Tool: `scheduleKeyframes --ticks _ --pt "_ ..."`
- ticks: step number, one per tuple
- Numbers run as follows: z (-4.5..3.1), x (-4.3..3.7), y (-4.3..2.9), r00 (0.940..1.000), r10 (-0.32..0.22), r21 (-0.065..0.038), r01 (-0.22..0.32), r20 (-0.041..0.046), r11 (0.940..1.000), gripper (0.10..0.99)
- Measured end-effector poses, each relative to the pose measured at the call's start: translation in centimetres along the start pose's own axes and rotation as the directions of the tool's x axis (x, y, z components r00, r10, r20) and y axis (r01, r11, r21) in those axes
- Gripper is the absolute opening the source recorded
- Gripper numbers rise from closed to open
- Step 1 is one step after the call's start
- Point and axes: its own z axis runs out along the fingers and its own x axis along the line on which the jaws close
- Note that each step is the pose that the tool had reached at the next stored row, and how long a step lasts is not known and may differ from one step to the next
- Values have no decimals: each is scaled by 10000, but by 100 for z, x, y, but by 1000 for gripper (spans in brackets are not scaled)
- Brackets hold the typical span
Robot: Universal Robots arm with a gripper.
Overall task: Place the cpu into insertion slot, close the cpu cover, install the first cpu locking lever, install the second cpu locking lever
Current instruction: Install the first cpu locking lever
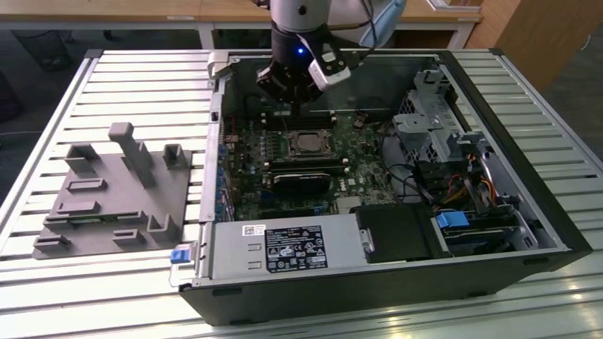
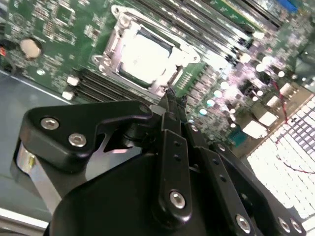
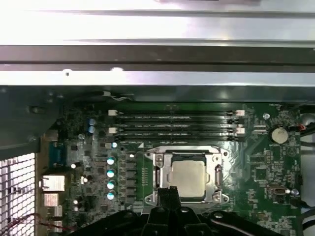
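My gripper (image 1: 298, 106) hangs inside the open case (image 1: 527, 205), in the upper middle of the exterior view, just above the socket area. My fingers (image 2: 170, 101) are pressed together into one thin tip and hold nothing; I judge they are shut so because a narrow tip can push small metal parts.

The cpu (image 3: 187, 175) already lies in the slot (image 3: 162, 173), at the lower centre of the first wrist view. The cover (image 3: 215, 158) lies flat over it, and the silvery top shows through its window. So the chip is seated and the frame is down.

In the second wrist view my tip points at the near edge of the cover, close to it; I cannot tell if it touches. I cannot tell whether the levers are locked.
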Motion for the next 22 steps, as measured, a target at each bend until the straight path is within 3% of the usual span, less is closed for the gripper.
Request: scheduleKeyframes --ticks 11,18,22 --pt "95 303 15 10000 -91 -55 91 10 9999 106" --pt "156 366 98 10000 -91 -61 91 10 9999 106" --pt "169 377 191 10000 -92 -61 92 10 9999 106"
